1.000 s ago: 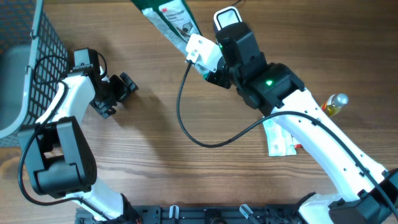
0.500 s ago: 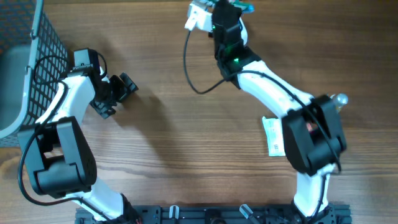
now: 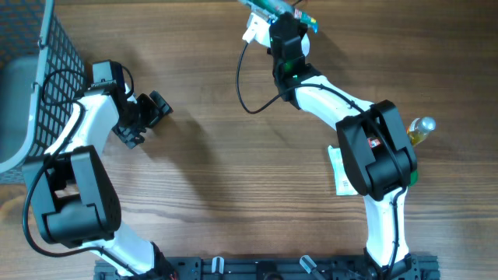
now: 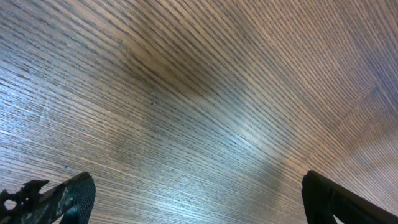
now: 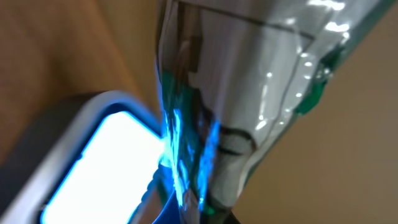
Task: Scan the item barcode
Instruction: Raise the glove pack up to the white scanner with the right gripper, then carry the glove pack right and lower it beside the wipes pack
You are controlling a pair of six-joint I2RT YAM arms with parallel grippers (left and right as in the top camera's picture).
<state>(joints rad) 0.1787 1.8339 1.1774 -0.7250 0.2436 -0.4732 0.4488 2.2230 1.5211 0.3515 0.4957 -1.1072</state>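
The right end effector (image 3: 285,23), clenched on the packet (image 5: 261,68) at top centre, holds it just beside the lit scanner window (image 5: 106,155) for barcode reading; left end effector (image 3: 146,115) released, idle upper left

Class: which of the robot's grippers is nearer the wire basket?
Left. The left gripper is just right of the basket; the right gripper, holding a package, is far off at the top edge.
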